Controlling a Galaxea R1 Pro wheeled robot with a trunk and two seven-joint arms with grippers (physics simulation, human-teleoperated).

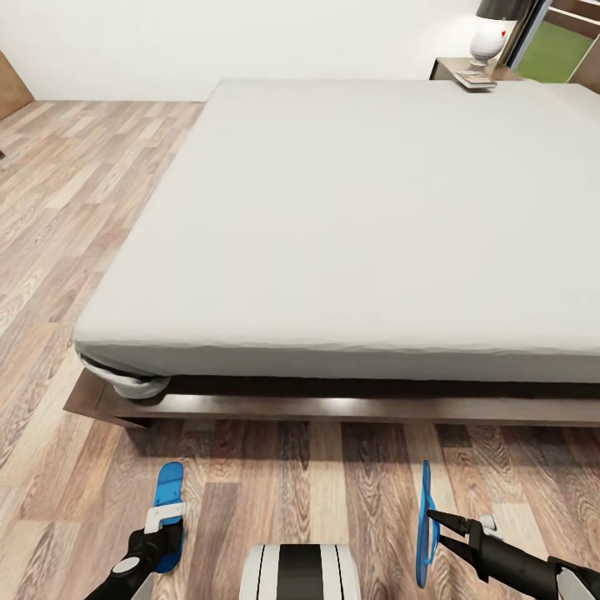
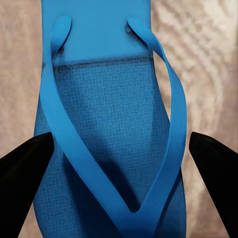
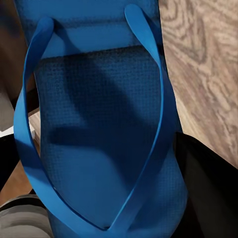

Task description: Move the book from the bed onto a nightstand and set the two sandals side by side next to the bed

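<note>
The bed [image 1: 350, 217] spreads across the head view, an off-white mattress on a dark frame. On the nightstand [image 1: 444, 68] at its far right corner lies the book [image 1: 475, 79], beside a lamp. One blue sandal [image 1: 169, 504] is held above the floor near the bed's foot. My left gripper [image 1: 164, 523] is closed on it, and in the left wrist view its black fingers [image 2: 25, 183] straddle that sandal [image 2: 109, 124]. My right gripper [image 1: 433, 527] is shut on the other sandal [image 1: 425, 521], held on edge above the floor and seen close up as a blue sandal [image 3: 99, 129].
A black-shaded lamp with a white base [image 1: 489, 33] stands on the nightstand. A green panel [image 1: 554, 50] sits beyond it. A brown door [image 1: 12, 83] is at the far left. Wood-plank floor [image 1: 300, 475] runs between the two sandals, and my base [image 1: 300, 573] is at the bottom edge.
</note>
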